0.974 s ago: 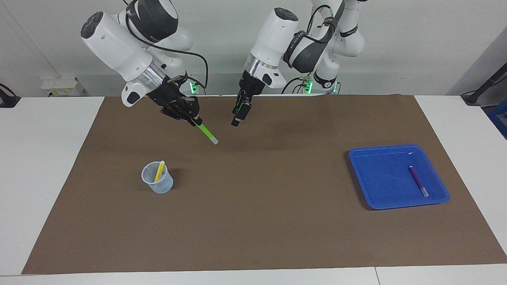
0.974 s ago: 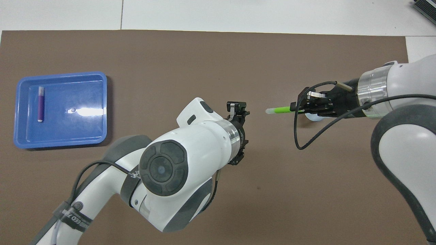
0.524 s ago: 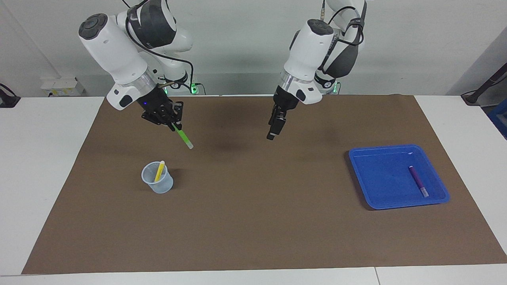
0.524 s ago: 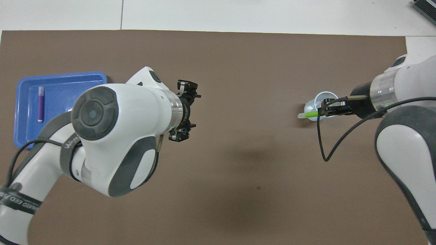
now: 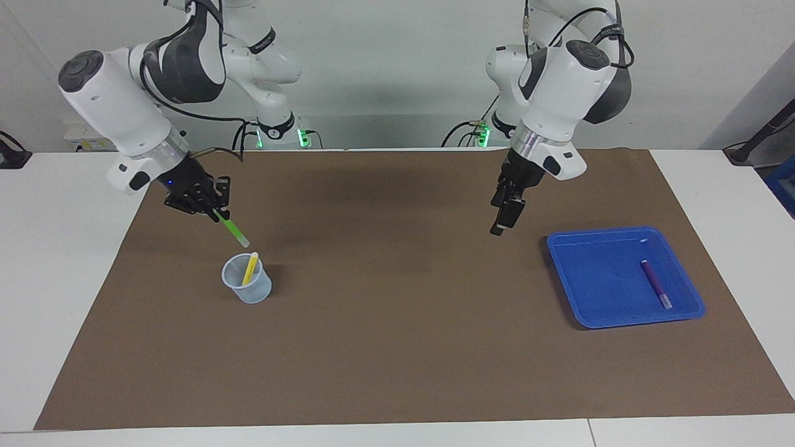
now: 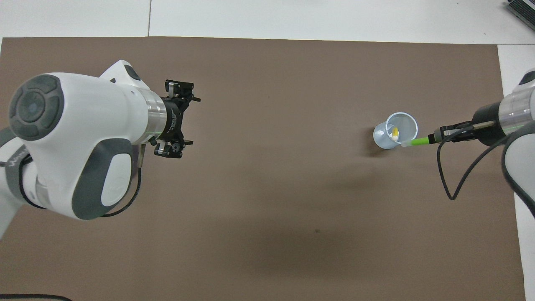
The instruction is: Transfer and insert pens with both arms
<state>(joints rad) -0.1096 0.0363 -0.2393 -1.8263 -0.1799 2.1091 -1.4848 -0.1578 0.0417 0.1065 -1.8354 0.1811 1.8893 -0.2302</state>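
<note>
Two white arms work over the table [image 5: 74, 298], which carries a wide brown mat [image 5: 397, 347], and each is set for its own share of the job. At the left arm's end of the mat, near the edge farthest from the robots, sits the blue tray [image 5: 562, 282], the supply point; the purple pen [image 5: 655, 284] lies flat in it toward its outer side, not yet collected. The left gripper [image 6: 174, 119] hangs empty in the air over bare mat just beside the tray's robot-side corner, its jaws spread wide, which suits a coming reach into the tray. At the right arm's end stands the clear cup [image 5: 247, 279], the destination, upright so pens can drop in from above; the yellow pen [image 5: 249, 268] already leans inside it against the rim. The right gripper [image 5: 211, 208] has its jaws clamped on the upper end of the green pen [image 5: 233, 231], held slanted with the pale cap end pointing down at the cup's mouth. The tip looks just above the rim and not yet inside, so my guess is that lowering and release come next.
</note>
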